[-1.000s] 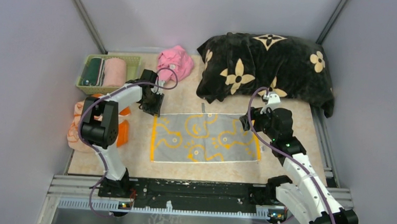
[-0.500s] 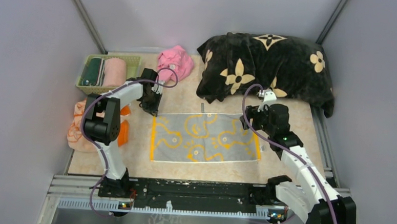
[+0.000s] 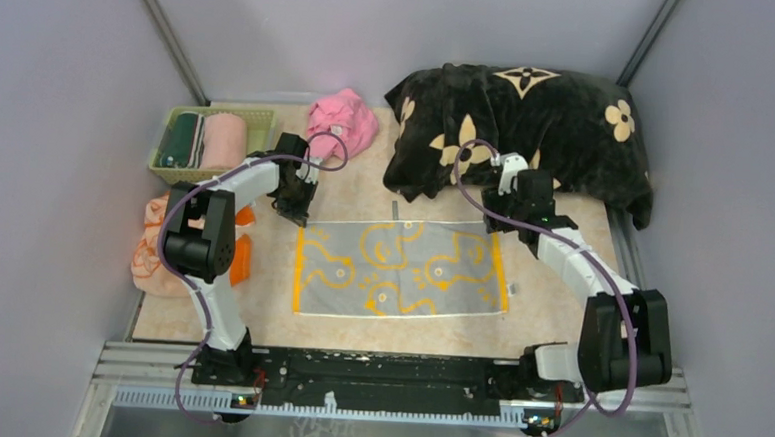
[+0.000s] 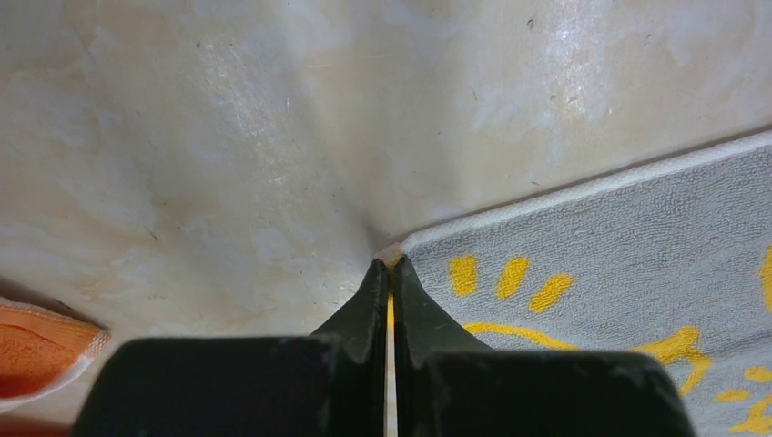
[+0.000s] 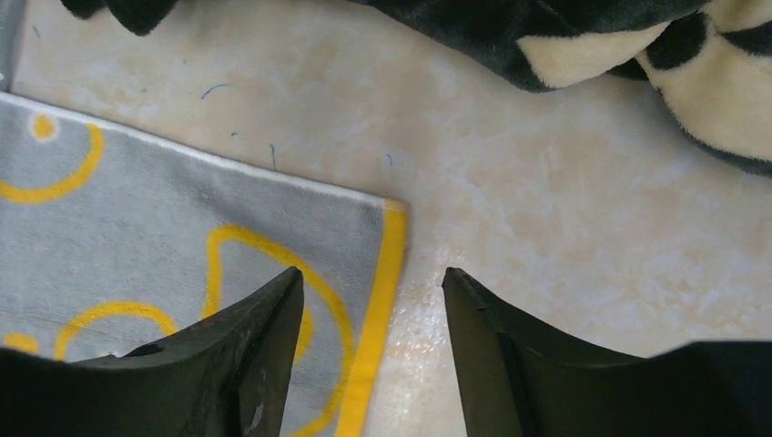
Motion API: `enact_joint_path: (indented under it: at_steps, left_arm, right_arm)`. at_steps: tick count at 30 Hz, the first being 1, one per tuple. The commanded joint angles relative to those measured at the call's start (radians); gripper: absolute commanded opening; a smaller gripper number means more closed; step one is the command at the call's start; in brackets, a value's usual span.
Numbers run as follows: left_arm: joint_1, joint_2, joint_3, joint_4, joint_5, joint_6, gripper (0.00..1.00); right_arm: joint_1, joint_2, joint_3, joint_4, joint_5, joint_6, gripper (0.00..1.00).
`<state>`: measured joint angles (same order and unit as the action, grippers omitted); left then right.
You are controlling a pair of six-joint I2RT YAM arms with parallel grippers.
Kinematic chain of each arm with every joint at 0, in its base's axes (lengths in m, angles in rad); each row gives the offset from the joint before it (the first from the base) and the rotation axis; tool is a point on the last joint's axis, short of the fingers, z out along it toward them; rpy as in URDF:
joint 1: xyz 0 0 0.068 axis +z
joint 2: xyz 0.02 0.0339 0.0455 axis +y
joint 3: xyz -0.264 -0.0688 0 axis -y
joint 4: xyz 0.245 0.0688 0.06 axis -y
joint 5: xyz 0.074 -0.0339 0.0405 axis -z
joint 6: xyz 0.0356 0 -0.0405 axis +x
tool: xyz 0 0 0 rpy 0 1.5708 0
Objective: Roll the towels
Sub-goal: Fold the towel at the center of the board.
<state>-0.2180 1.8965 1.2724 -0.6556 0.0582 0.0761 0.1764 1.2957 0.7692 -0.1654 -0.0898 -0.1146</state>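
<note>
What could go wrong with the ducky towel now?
The left gripper pinches only the corner tip of the grey towel, so it may slip out. The right gripper is open over the other far corner; lifting one side alone could skew the roll. The black blanket lies close behind and might snag.

Looking steeply down from above and behind the arm bases, far enough back to be taking in the whole table [image 3: 365,192]. Peering close past the left gripper [image 4: 390,266] at the far-left corner of the grey towel [image 3: 401,269], and past the right gripper [image 5: 371,270] at its far-right corner by the black blanket [image 5: 437,18]. Sharing that towel across all three views.
</note>
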Motion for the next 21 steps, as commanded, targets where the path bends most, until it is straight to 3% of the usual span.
enact_joint_path:
  at_steps: [1, 7, 21]
  left_arm:
    - [-0.001, 0.064, -0.028, -0.006, -0.018, 0.011, 0.0]
    - [-0.001, 0.062, -0.02, -0.011, -0.022, 0.006, 0.0]
    - [-0.004, 0.065, -0.015, -0.018, -0.024, 0.004, 0.0]
  right_arm:
    - [-0.014, 0.085, 0.079, -0.002, 0.001, -0.096, 0.53]
    - [-0.025, 0.2, 0.138, -0.027, -0.04, -0.142, 0.42]
    - [-0.034, 0.407, 0.246, -0.044, -0.061, -0.197, 0.35]
